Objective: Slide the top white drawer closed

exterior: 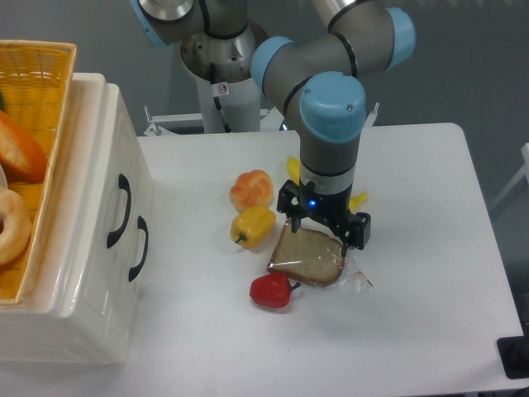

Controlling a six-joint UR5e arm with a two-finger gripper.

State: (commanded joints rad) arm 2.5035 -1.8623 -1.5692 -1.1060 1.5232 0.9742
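Observation:
The white drawer unit stands at the table's left edge, its front facing right. The top white drawer (103, 178) carries the upper curved black handle (122, 210); the lower drawer's handle (139, 246) sits just below and right of it. How far the top drawer stands out cannot be told from this angle. My gripper (324, 222) hangs open near the table's middle, far to the right of the drawers, fingers spread above the far edge of a wrapped bread slice (307, 255). Nothing is held.
A yellow wicker basket (37, 99) with bread items rests on top of the drawer unit. Between drawers and gripper lie an orange-brown bread roll, a yellow pepper (252, 226) and a red pepper (271, 290). A yellow piece (293, 169) shows behind the arm.

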